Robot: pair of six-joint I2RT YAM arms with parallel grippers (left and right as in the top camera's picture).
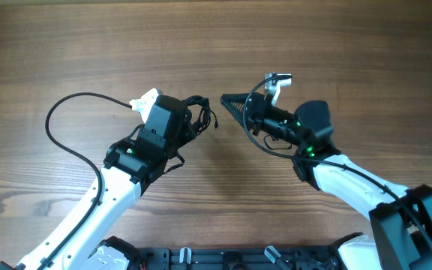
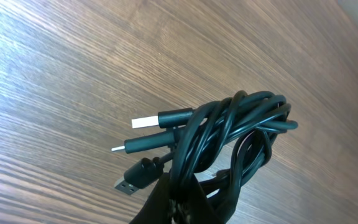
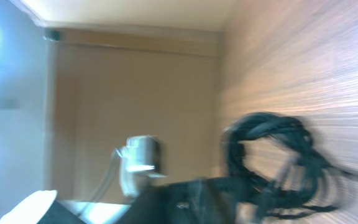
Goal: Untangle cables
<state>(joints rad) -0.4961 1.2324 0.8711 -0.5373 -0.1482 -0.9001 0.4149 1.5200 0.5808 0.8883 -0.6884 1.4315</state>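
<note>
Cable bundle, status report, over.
Left gripper shut on knotted bundle of thin black cables. Right gripper close beside it, jaws unclear. Nothing in the way.

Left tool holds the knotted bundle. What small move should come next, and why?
Probably ease the right tool toward the cables and pinch one protruding plug: the left tool clamps the bundle, the strands are looped together, and plug ends stick out free.

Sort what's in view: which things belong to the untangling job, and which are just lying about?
Job:
- cables, one knotted bundle with plug ends
- left gripper, shut on the bundle
- right gripper, close beside the bundle

Just there:
- table
- arm wire, the thick loop at the left arm
</note>
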